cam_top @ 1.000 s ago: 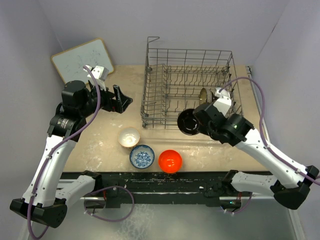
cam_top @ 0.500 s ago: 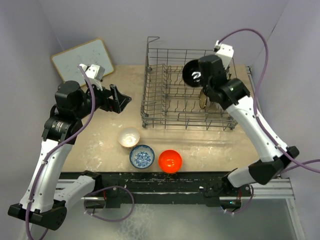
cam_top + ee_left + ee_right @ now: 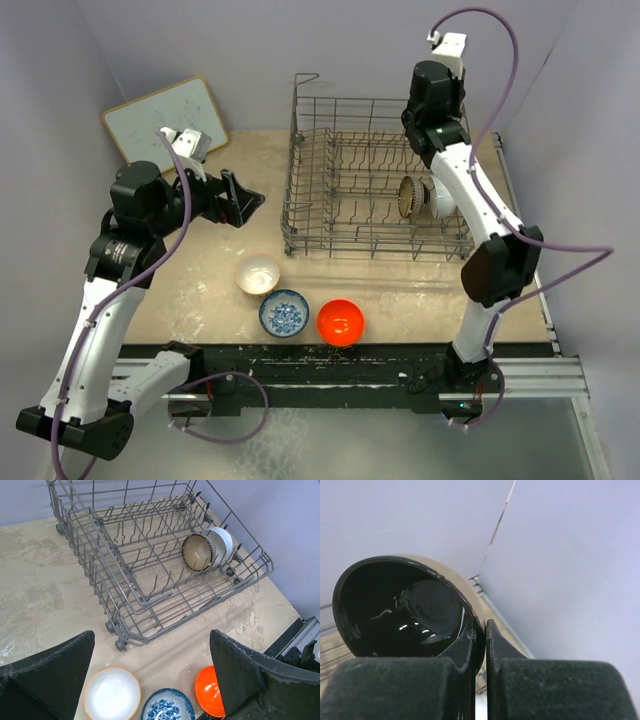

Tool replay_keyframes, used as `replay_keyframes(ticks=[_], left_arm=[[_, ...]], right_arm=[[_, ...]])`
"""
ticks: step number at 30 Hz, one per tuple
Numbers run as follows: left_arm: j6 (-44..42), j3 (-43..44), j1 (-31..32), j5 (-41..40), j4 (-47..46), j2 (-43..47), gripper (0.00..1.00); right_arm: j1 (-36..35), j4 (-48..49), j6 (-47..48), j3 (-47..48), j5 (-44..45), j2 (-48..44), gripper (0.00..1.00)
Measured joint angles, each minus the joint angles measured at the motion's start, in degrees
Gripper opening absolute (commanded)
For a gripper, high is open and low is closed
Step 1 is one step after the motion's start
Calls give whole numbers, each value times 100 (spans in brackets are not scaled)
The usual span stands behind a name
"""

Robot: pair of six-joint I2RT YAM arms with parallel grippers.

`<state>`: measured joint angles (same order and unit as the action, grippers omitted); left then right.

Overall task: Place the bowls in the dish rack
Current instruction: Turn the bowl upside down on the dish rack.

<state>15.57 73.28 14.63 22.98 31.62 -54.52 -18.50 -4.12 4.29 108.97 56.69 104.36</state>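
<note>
Where the right arm reaches high over the far right corner of the rack, the right gripper has its padded black fingers pinched shut on the rim of the glossy black round bowl. The bowl is held in the air on edge near the room's corner, its inside throwing small highlights. Left gripper has its jaws spread wide and hangs empty above the table, matte black pads to either side of the wrist view. Large rectangular grey wire dish rack sits at the back of the mottled beige table, with thin upright tines and a loop handle at the far left corner. Two bowls stand on edge between tines at its right end, touching: a brown-rimmed bowl with a shiny greyish-brown inside, and a plain white bowl just behind it. Three bowls sit upright on the table in front of the rack: a cream bowl with a tan rim, a blue-and-white patterned bowl and a bright orange-red bowl. White board with rounded corners lies far left; its faint marks are unreadable.
</note>
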Motion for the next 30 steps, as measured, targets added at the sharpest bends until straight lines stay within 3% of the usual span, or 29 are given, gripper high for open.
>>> replay_keyframes(ticks=[10, 20, 30], left_arm=[[-9, -286, 0, 87, -116, -59, 99], [-13, -549, 0, 87, -240, -192, 99], [-13, -713, 0, 122, -420, -313, 99]], right_arm=[[157, 2063, 3104, 267, 577, 1580, 0], [278, 4120, 5595, 188, 837, 2437, 0], [671, 4693, 6325, -179, 848, 2472, 0]])
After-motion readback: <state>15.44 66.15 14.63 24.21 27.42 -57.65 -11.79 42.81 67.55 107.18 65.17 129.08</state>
